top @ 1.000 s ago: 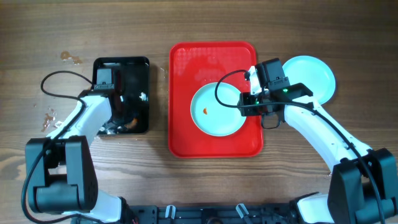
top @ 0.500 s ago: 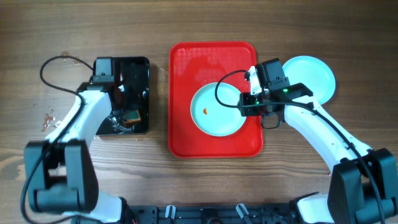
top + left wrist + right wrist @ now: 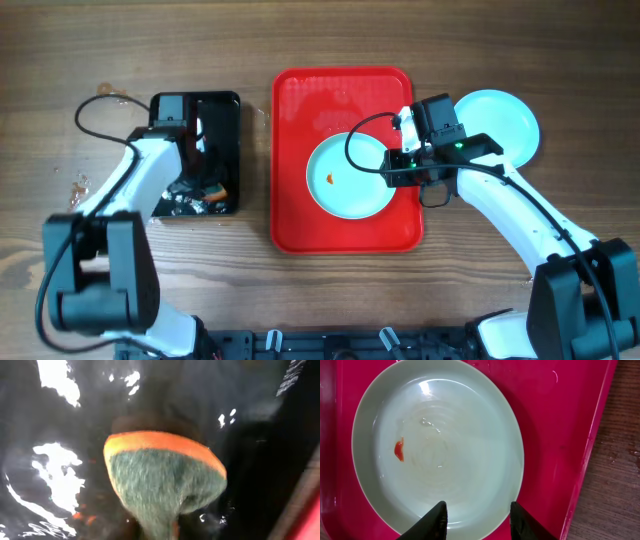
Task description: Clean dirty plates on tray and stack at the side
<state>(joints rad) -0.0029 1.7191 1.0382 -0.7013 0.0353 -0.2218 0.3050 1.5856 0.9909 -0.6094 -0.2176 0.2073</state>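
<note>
The left claw [image 3: 198, 178] has shifted up the glossy black tray [image 3: 225, 110] in the last second, bringing the orange-backed green scouring sponge [image 3: 160, 480]. Its fingers are out of shot, but the sponge's squeezed lower end suggests a clamp, now easing as the claw opens. The right claw [image 3: 480, 512] has stayed put: part open, empty, tips over the near rim of the smeared pale turquoise round plate [image 3: 437, 445] on the bright red plastic tray [image 3: 555, 420]. A second such plate [image 3: 500, 120] sits on the wooden bench [image 3: 400, 40] alongside.
</note>
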